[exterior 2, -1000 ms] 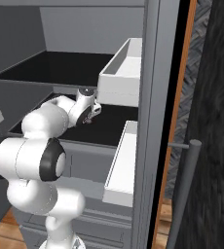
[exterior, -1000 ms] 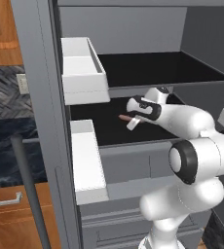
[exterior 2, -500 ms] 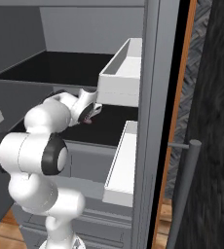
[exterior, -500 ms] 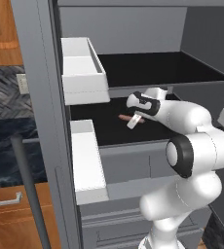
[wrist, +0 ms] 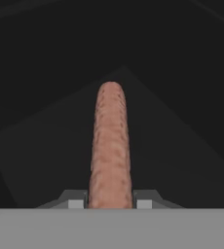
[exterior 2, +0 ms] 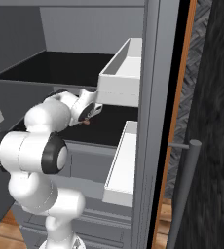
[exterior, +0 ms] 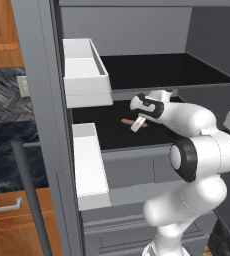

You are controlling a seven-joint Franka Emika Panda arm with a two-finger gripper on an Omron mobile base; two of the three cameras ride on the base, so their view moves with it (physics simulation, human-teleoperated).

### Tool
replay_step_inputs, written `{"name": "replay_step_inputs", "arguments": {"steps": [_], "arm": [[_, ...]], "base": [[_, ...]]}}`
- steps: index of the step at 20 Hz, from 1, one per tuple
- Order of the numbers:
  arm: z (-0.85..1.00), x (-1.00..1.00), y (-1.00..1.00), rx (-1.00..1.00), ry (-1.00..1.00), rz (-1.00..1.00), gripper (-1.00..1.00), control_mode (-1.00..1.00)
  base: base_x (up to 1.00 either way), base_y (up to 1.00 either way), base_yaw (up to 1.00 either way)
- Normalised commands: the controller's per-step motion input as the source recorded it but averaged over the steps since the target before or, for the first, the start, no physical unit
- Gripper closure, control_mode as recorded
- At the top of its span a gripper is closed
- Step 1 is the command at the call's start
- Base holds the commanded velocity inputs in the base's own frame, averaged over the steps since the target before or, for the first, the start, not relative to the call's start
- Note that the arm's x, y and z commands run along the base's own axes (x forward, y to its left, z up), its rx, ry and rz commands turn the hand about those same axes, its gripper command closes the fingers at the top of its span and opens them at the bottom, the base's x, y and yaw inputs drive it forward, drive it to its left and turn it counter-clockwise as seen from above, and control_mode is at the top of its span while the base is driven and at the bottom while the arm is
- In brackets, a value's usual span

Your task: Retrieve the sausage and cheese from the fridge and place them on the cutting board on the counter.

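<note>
The sausage (wrist: 110, 146), a thin reddish-pink link, lies on the dark lower shelf (exterior: 112, 136) of the open grey fridge (exterior: 37, 75). My gripper (wrist: 110, 203) is shut on its near end, with one fingertip pressed against each side. From the left base view, the gripper (exterior: 138, 124) reaches onto the shelf and the sausage (exterior: 127, 121) sticks out to its left. In the right base view the gripper (exterior 2: 89, 116) sits under the upper shelf with the sausage (exterior 2: 86, 122) at its tips. The cheese and the cutting board are out of view.
Two white door bins (exterior: 84, 72) (exterior: 89, 165) hang on the open left door, close to my arm. A dark bar handle (exterior: 29, 195) stands in front. The black counter (exterior: 2, 155) and wooden cabinets (exterior: 4, 220) lie to the left. An upper dark shelf (exterior: 157, 70) overhangs the gripper.
The gripper pushed further onto the shelf towards the sausage and went from open to shut on its near end.
</note>
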Motion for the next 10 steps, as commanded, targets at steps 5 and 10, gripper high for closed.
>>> {"name": "replay_step_inputs", "arguments": {"steps": [5,10], "arm": [[-0.24,-0.69,-0.65,0.01,0.0,-0.01,1.0,-1.0],[-0.03,-0.94,-0.77,0.01,-0.03,-0.02,1.0,-1.0]], "base": [[0.0,0.0,0.0],[0.0,0.0,0.0]]}}
